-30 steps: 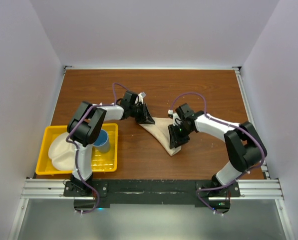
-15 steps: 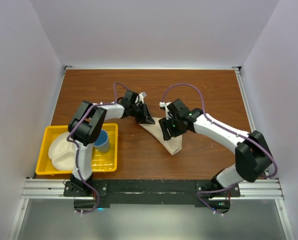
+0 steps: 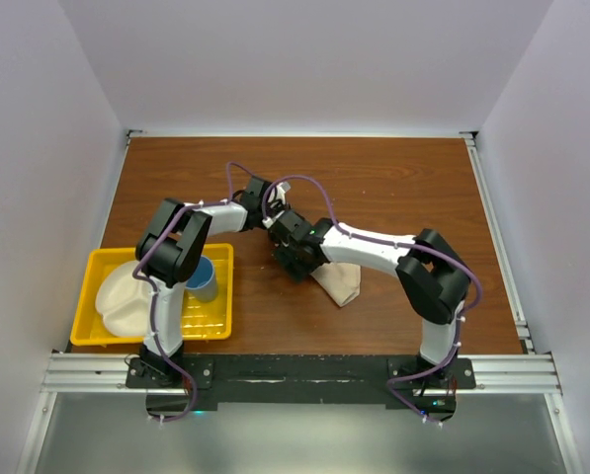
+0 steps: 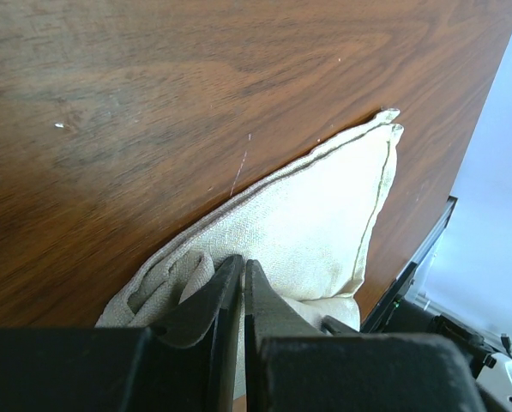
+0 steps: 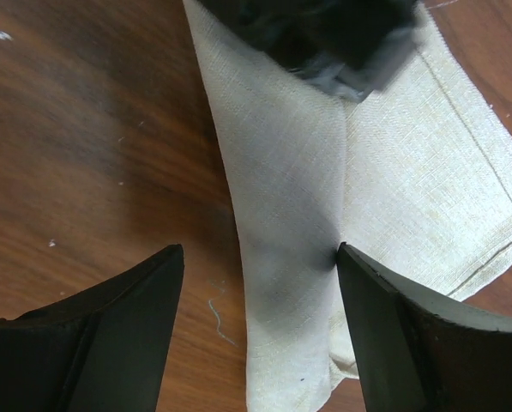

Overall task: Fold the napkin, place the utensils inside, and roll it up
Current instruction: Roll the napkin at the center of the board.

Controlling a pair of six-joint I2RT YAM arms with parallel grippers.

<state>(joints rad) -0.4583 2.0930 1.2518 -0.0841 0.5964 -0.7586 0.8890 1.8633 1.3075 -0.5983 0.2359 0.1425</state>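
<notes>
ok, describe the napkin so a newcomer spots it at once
On the brown wooden table, look near the middle, right of the yellow tray. The napkin is the plain beige cloth lying there, folded to a tapered wedge. Unlike the tray's white plate and blue cup, it is soft and unpatterned.

No text, label, brand or number is legible anywhere (the napkin (image 4: 316,223) and yellow tray (image 3: 206,321) look unmarked).

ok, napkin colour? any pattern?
Plain beige napkin, no pattern; shows best in the right wrist view.
</notes>
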